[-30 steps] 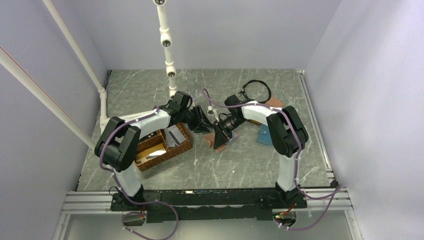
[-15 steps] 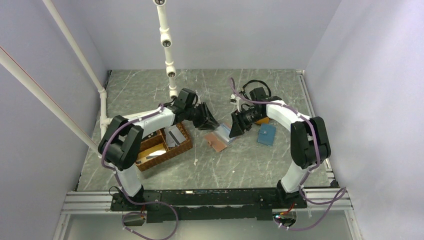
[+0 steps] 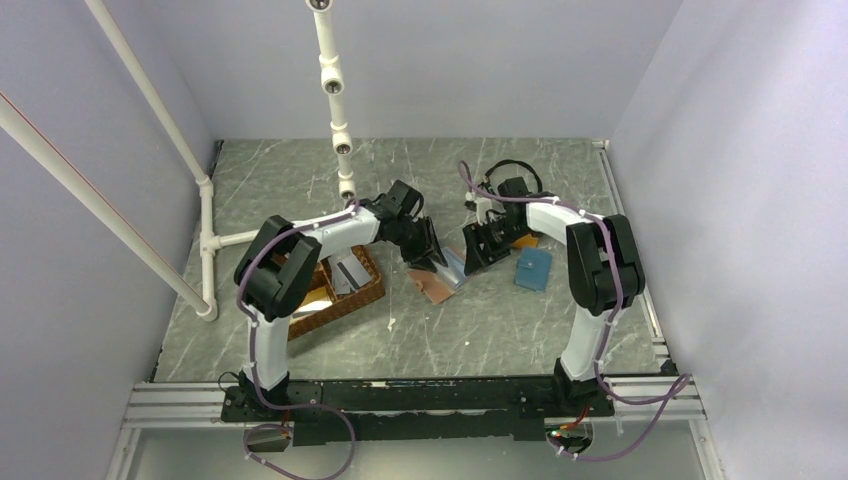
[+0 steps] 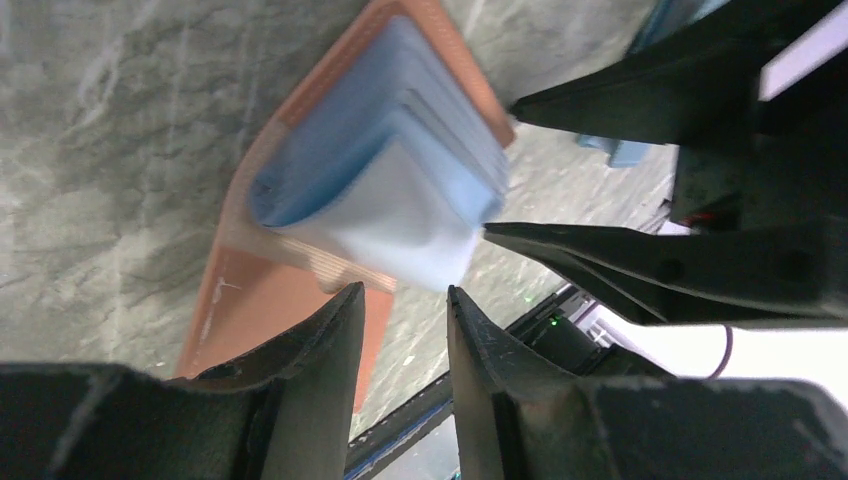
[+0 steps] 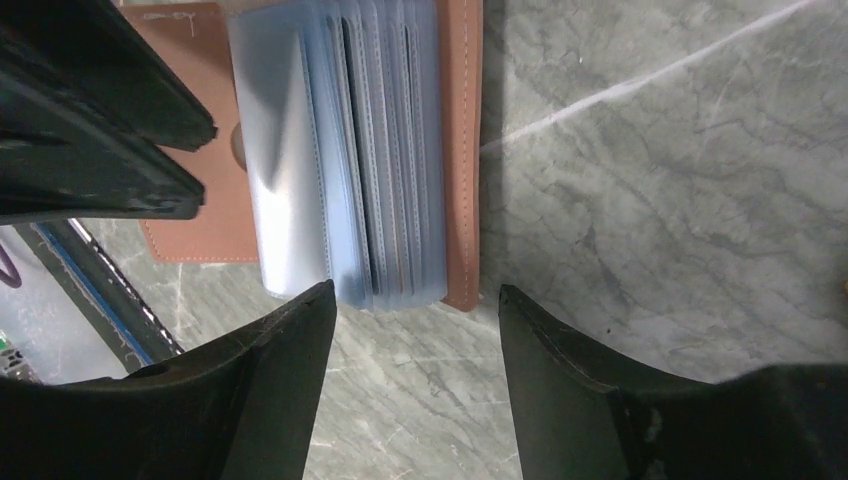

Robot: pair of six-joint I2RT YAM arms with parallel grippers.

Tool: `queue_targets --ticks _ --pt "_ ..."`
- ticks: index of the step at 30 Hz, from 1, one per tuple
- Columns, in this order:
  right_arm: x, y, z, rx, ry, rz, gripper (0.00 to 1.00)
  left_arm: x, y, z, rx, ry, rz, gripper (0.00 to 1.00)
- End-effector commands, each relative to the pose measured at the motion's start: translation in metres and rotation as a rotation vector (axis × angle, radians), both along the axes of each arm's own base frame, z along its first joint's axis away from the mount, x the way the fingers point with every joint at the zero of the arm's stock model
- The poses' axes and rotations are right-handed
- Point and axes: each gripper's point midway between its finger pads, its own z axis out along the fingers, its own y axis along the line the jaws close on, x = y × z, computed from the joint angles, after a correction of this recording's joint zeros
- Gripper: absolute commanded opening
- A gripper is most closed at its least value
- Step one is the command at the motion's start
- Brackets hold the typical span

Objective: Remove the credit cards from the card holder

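Note:
The salmon-pink card holder [image 3: 437, 280] lies open on the table, its light-blue pockets [image 4: 400, 170] fanned upward. My left gripper [image 3: 428, 254] hovers at the holder's left edge, jaws a little apart with nothing between them [image 4: 403, 293]. My right gripper [image 3: 476, 250] stands just right of the holder, open and empty [image 5: 414, 291], its fingertips short of the pocket stack [image 5: 350, 150]. Two flat grey credit cards [image 3: 350, 269] lie in the wicker basket. Whether any card sits in the pockets cannot be seen.
A brown wicker basket [image 3: 370, 292] stands left of the holder, under the left arm. A teal-blue wallet [image 3: 533, 268] lies to the right, with an orange wallet [image 3: 528, 241] partly hidden behind the right arm. A black cable loop [image 3: 515, 178] rests at the back.
My right gripper has let go of the card holder, opened and drawn back to the right; the holder now lies open, its pockets fanned upward. My left gripper has moved right, up to the holder.

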Motion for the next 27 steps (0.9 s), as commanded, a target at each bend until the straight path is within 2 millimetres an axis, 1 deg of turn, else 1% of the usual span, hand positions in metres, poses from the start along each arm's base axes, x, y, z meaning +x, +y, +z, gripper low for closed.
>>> queue_targets --ticks 1,5,10,13,18,21,23,25,27 --pt "0.019 0.005 0.007 0.022 -0.028 -0.019 0.64 -0.005 0.009 -0.014 0.102 0.038 -0.016 0.41" --pt "0.022 0.009 0.005 0.058 0.003 -0.032 0.64 -0.008 0.023 -0.026 0.183 0.07 0.003 0.4" --pt "0.021 0.012 -0.004 0.07 0.049 -0.031 0.64 -0.013 0.029 -0.04 0.201 0.121 0.013 0.38" --pt "0.012 0.017 -0.009 0.103 0.096 -0.016 0.63 -0.013 0.029 -0.042 0.196 0.125 0.009 0.37" --pt "-0.007 0.028 -0.01 0.16 0.156 0.022 0.62 -0.012 0.028 -0.043 0.188 0.129 0.008 0.34" --pt "-0.014 0.035 -0.007 0.206 0.194 0.035 0.6 -0.012 0.027 -0.045 0.184 0.134 0.003 0.33" --pt "-0.016 0.038 -0.003 0.232 0.205 0.041 0.58 -0.011 0.026 -0.045 0.184 0.133 0.001 0.32" --pt "-0.017 0.041 0.001 0.259 0.209 0.045 0.53 -0.011 0.026 -0.045 0.183 0.131 0.001 0.32" --pt "-0.018 0.044 0.007 0.288 0.213 0.049 0.46 -0.01 0.025 -0.044 0.176 0.123 -0.001 0.32"
